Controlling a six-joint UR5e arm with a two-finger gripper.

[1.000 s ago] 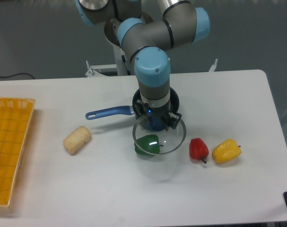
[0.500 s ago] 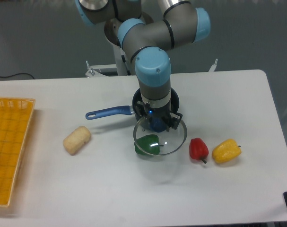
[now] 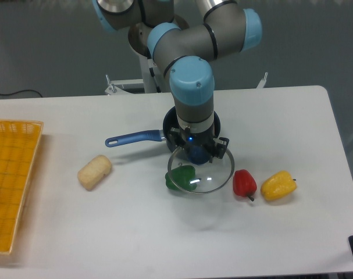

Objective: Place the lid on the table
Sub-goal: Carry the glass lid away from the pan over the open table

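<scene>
My gripper [image 3: 197, 154] points straight down and is shut on the blue knob of the lid [image 3: 211, 177]. The lid is a clear glass disc with a thin metal rim, held level well above the white table [image 3: 135, 226]. Through its glass shows a green pepper [image 3: 181, 178] that lies on the table under its left part. The dark frying pan [image 3: 170, 121] with its blue handle [image 3: 132, 138] sits just behind the gripper, mostly hidden by the arm.
A red pepper [image 3: 243, 183] and a yellow pepper [image 3: 278, 185] lie right of the lid. A pale bread roll [image 3: 95, 171] lies to the left. A yellow-orange grid tray [image 3: 10, 180] sits at the table's left edge.
The gripper and the held lid have shifted slightly to the right and toward the front, so the lid now reaches closer to the red pepper.
</scene>
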